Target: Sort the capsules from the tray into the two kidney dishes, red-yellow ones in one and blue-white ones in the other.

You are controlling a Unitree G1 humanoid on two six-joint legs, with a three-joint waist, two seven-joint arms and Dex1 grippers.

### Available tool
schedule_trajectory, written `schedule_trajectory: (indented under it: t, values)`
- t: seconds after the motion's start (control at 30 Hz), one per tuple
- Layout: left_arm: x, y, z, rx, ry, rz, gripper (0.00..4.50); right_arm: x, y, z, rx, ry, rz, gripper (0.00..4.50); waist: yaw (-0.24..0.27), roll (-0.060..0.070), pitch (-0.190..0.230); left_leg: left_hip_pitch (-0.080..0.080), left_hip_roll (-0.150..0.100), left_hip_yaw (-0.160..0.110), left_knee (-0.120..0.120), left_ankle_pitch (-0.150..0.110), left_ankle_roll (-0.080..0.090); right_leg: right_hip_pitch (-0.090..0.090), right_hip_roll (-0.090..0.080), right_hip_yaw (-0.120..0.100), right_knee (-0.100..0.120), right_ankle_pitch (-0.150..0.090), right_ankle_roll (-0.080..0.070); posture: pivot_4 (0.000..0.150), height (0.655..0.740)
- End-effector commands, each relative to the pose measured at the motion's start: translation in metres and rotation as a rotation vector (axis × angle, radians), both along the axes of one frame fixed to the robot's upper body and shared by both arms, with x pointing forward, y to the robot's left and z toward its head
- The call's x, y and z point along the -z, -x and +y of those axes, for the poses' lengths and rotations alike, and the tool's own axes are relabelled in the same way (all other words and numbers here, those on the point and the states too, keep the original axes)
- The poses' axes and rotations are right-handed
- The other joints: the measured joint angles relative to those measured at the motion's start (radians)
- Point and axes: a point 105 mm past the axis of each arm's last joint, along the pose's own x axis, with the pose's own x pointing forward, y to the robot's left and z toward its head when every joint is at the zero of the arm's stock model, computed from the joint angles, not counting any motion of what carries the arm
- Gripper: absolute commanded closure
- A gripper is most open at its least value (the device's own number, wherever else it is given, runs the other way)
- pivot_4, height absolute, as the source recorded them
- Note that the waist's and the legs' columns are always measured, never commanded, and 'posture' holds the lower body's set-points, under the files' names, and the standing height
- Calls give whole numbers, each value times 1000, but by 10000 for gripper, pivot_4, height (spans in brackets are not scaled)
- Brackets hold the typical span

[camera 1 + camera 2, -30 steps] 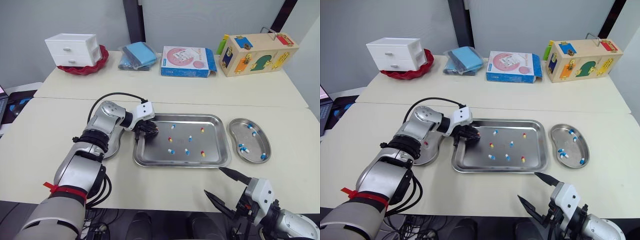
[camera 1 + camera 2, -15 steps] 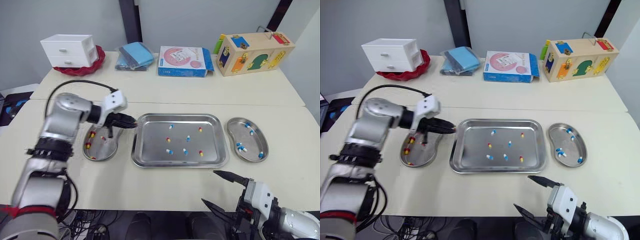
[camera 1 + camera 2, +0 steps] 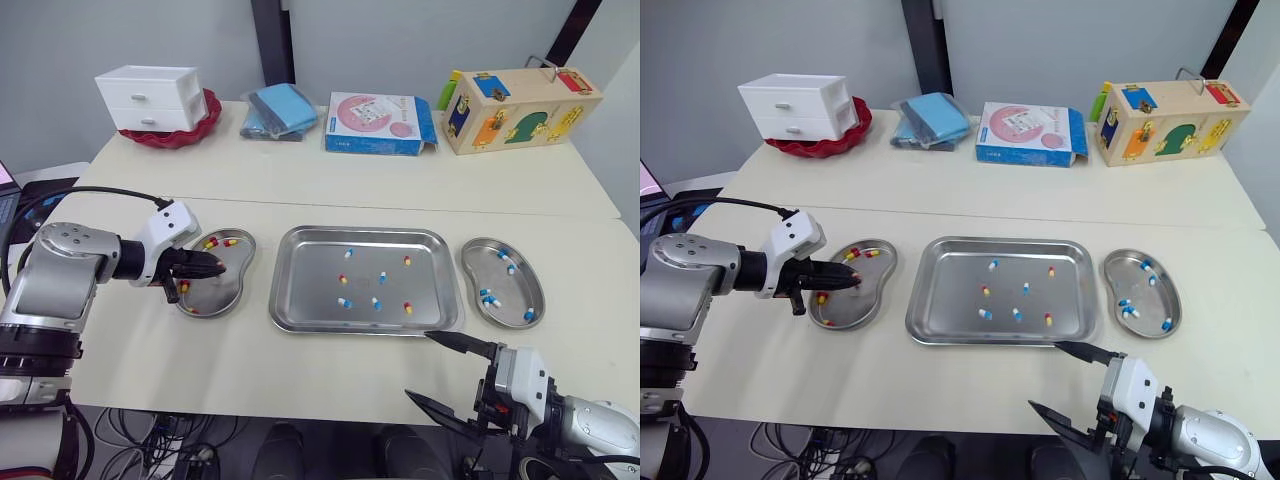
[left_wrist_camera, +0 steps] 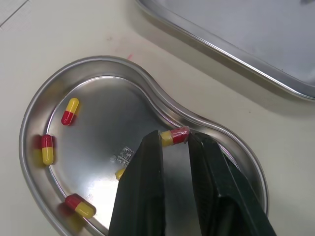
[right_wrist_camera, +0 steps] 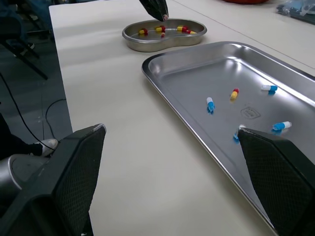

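The steel tray (image 3: 310, 285) lies mid-table with several capsules, both red-yellow (image 3: 342, 279) and blue-white (image 3: 343, 302). The left kidney dish (image 4: 98, 118) holds several red-yellow capsules (image 4: 69, 110). My left gripper (image 4: 174, 143) hangs just above that dish, shut on a red-yellow capsule (image 4: 175, 135); in the head view it is (image 3: 216, 268). The right kidney dish (image 3: 520, 285) holds several blue-white capsules (image 3: 489, 297). My right gripper (image 3: 420, 366) stands open with nothing in it near the table's front edge, in front of the tray's right corner.
Along the back stand a white drawer box (image 3: 147, 96) in a red bowl, a blue cloth pack (image 3: 279, 108), a flat blue-pink box (image 3: 378, 110) and a wooden toy box (image 3: 520, 96). A seam crosses the table behind the tray.
My left gripper has travelled from the tray's left part leftward to above the left dish, carrying a red-yellow capsule. The camera view has barely shifted. The right gripper has barely moved.
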Motion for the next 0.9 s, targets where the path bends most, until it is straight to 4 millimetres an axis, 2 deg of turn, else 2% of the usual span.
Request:
schedule_trajectory:
  t: [0.03,0.13,0.43,0.47,0.9]
  values:
    - [-13,0,3,-8,-3,-47,39142,-5,0,0,-12,-6,-24,0,-2,0,0,0,0,0,0,0,0,0,0,0,0,0,0,1500,7400]
    - [-12,-1,5,-15,-2,-39,31283,-5,-1,-1,-6,-6,-24,0,-2,0,0,0,0,0,0,0,0,0,0,0,0,0,0,1500,7400]
    - [-15,-4,6,-19,-5,-38,2219,-2,-1,-2,9,-5,-22,0,-2,0,0,0,0,0,0,0,0,0,0,0,0,0,0,1500,7400]
    - [-15,-4,6,-18,-4,-38,326,-1,0,-1,10,-5,-22,0,-2,0,0,0,0,0,0,0,0,0,0,0,0,0,0,1500,7400]
    - [-14,-1,11,-3,0,-23,326,-1,1,-2,24,-6,-21,0,-2,0,0,0,0,0,0,0,0,0,0,0,0,0,0,1500,7400]
